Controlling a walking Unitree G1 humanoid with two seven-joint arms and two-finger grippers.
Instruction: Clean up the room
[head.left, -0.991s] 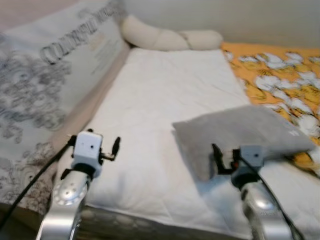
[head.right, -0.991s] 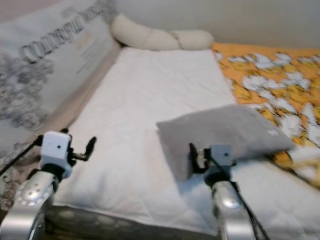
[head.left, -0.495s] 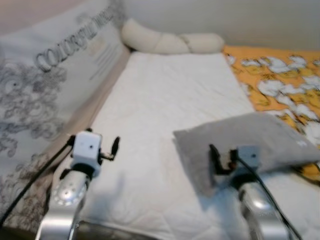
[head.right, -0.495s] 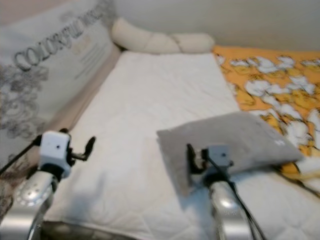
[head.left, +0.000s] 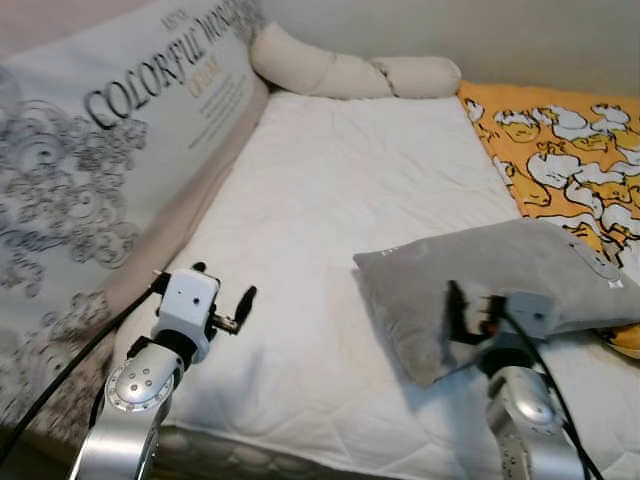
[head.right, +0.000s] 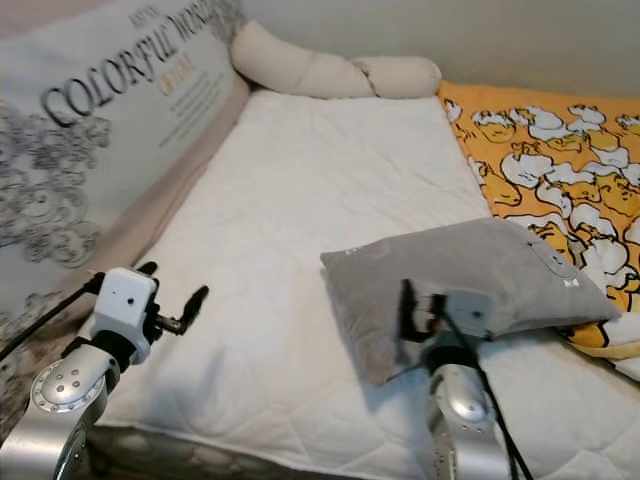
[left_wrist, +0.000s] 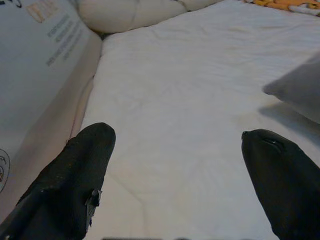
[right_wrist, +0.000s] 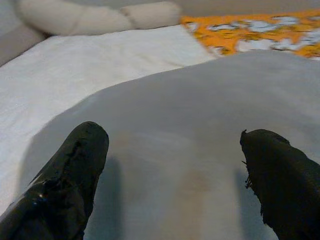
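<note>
Along the left side of the bed stands a grey-white printed bumper panel (head.left: 90, 150) with large lettering and swirl patterns, and at its far end a cream bolster cushion (head.left: 345, 72) lies across the head of the white quilted mattress (head.left: 340, 190). The left gripper (left_wrist: 180, 165) hovers over the near left part of the mattress, close to the panel, its jaws spread wide with nothing between them. Right of centre a grey pillow (head.left: 500, 275) lies on the mattress, its far right end resting on the orange duck-patterned blanket (head.left: 560, 150) that covers the right side of the bed. The right gripper (right_wrist: 175, 165) sits at the pillow's near edge, jaws wide apart over the grey fabric, one to each side, not closed on it
</note>
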